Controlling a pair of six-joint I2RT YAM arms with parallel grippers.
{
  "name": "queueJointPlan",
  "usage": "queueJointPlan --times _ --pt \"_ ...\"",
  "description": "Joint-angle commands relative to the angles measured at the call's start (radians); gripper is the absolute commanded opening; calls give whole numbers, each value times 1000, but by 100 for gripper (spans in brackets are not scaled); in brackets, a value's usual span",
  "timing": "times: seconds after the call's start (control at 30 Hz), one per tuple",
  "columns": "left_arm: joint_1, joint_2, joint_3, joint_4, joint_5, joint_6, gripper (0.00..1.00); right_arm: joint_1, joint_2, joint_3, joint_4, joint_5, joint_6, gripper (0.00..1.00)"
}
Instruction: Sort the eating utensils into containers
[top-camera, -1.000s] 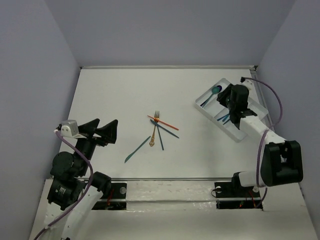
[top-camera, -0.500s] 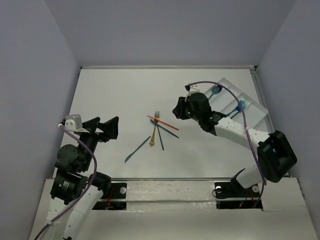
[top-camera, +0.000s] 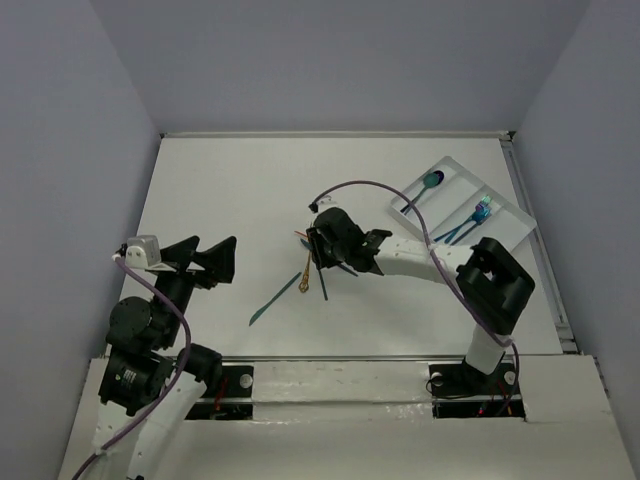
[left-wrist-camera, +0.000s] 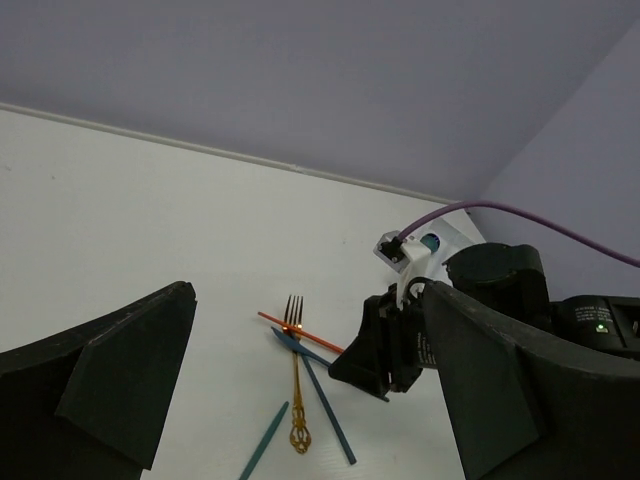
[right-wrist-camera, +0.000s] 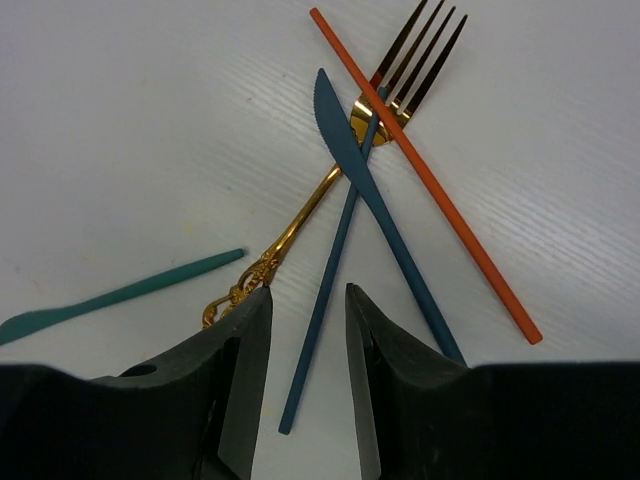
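Sorting moves on as the right gripper (right-wrist-camera: 308, 296), swung back from the white tray (top-camera: 460, 190) holding a few utensils (top-camera: 432, 181), hovers empty, fingers slightly parted, over the crossed pile (right-wrist-camera: 372, 185) at mid-table, while the left gripper (left-wrist-camera: 305, 300) idles wide open.

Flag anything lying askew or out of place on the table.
Four utensils lie crossed in a heap mid-table: a gold fork, blue knife, orange-red handle and dark blue handle. A teal utensil lies apart, to their left.
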Motion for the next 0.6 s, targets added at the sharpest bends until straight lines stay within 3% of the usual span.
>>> queueJointPlan --times 0.0,0.23,0.4,0.57 --pt "-13 -17 -7 47 7 11 99 5 24 70 -62 76 -67 42" --pt "-13 -24 -7 47 9 10 99 -21 67 116 -148 16 -245 43" --pt "-13 -21 -7 49 9 10 99 -32 113 134 -165 -56 -283 43" --pt "-13 -17 -7 49 10 11 99 -53 173 153 -162 -34 -305 43"
